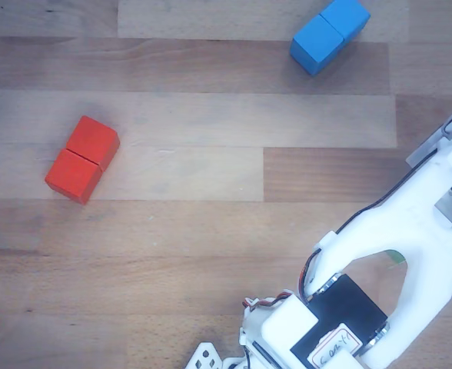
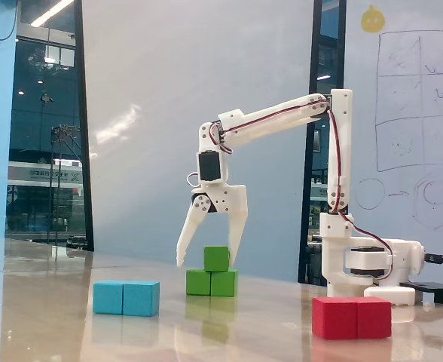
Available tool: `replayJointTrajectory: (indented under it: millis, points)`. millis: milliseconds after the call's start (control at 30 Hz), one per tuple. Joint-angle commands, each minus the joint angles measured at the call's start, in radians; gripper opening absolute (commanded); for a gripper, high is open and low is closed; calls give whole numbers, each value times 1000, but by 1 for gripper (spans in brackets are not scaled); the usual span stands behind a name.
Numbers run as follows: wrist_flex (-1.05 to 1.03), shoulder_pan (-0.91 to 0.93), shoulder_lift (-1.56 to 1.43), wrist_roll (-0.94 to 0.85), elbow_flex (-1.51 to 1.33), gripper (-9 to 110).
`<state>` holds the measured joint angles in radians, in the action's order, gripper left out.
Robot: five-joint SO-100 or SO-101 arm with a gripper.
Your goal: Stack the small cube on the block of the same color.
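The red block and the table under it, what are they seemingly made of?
The red block looks like painted wood: matte, even colour, sharp edges, a seam across its middle, though plastic is possible. The table appears to be wood or wood laminate, with visible grain and joined planks; the fixed view shows a slight sheen.

In the fixed view the green cube [image 2: 216,258] is sitting upright on top of the green block [image 2: 211,283], over the block's middle, its faces square with those below. The block, oblong with a seam across its middle, is lying flat on the table with a long side facing the camera. In the other view the arm is hiding both almost entirely.
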<state>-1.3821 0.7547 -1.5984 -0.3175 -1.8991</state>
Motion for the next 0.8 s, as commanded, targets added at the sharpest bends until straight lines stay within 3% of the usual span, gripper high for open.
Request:
replayJointTrajectory:
  millis: [0, 367, 767]
  points:
    - [-3, -44, -55, -5, 18, 33]
    - [-5, -183, -55, 6, 18, 32]
    - [14, -469, -179, 12, 3, 32]
